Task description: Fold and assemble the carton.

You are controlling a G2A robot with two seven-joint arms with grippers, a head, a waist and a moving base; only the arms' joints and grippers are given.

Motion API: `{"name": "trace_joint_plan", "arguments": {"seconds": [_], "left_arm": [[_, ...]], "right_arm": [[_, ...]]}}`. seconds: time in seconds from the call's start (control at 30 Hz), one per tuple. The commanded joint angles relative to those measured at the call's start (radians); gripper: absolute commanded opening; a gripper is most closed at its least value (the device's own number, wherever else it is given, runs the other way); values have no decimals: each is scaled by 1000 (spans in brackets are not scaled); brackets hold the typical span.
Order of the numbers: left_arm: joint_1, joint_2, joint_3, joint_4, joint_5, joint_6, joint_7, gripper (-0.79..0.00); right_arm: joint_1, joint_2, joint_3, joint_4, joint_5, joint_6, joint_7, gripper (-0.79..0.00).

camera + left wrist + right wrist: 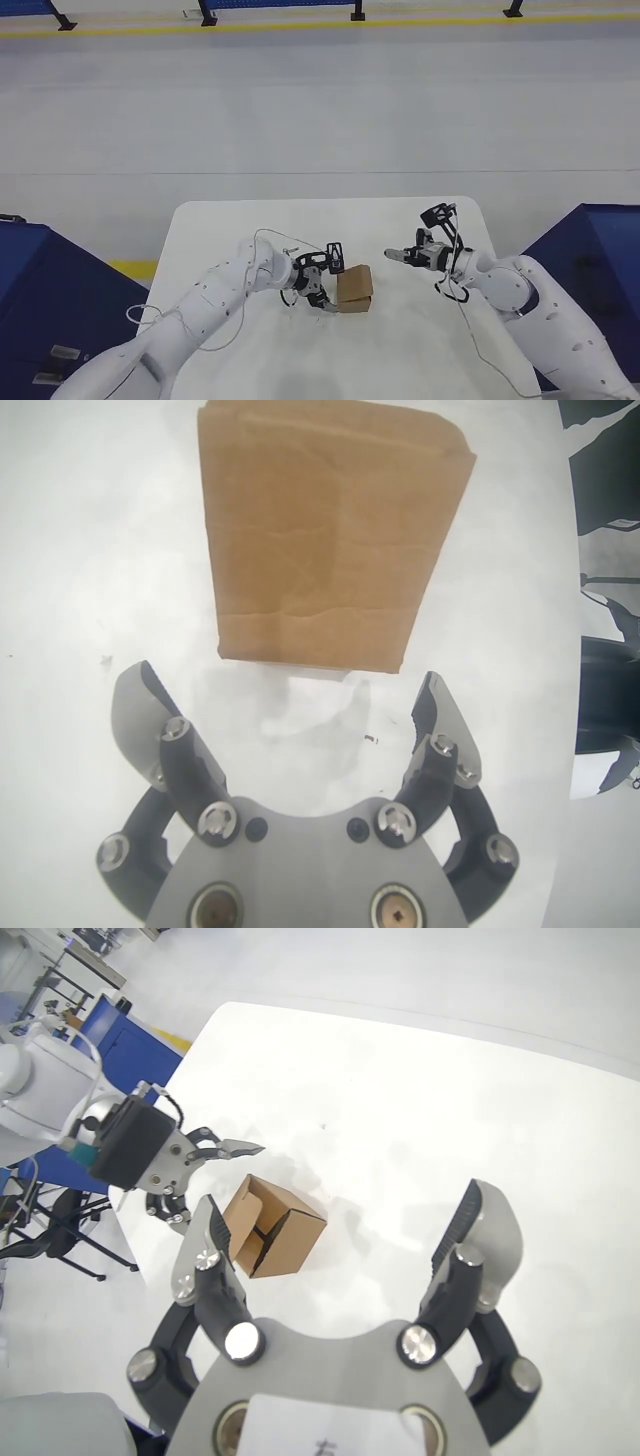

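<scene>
A small brown carton [355,288] sits on the white table [230,225], squared up into a box. In the right wrist view the carton [280,1233] shows an open end with a flap ajar. My left gripper [325,277] is open just beside the carton, not touching it; its own view has the carton [325,545] a short way beyond the spread fingertips [150,680]. My right gripper [400,256] is open too, held above the table to the carton's right, a small gap away. The left gripper [210,1178] also appears in the right wrist view, behind the box.
Blue cabinets [40,300] flank the table on both sides, the other cabinet [590,240] at the right. A black chair base [60,1233] stands off the table's left edge. The far strip of the tabletop is bare.
</scene>
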Motion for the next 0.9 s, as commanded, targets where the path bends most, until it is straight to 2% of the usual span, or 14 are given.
{"name": "trace_joint_plan", "arguments": {"seconds": [0.0,0.13,0.33,0.47,0.53,0.57,0.6,0.67,0.87], "left_arm": [[-10,-18,13,38,23,2,44,0],[-19,-45,36,87,69,0,104,0],[-26,-73,50,145,109,1,170,0],[-31,-86,52,174,127,0,198,0],[-32,-91,53,185,136,2,208,0],[-32,-94,54,190,140,2,214,0],[-32,-96,54,195,144,3,218,0],[-33,-101,53,204,149,7,224,0],[-34,-112,49,222,162,12,231,0]], "right_arm": [[-3,4,21,1,166,-67,80,0],[12,3,23,31,371,-87,233,0],[97,-11,-32,128,649,-46,505,0],[165,-31,-86,214,757,-30,595,0],[193,-40,-102,252,785,-40,609,-493],[205,-43,-104,265,789,-52,611,-785],[213,-44,-103,278,780,-64,606,-785],[239,-36,-81,280,573,-101,493,-785],[231,-37,-81,272,593,-92,481,-785]]}}
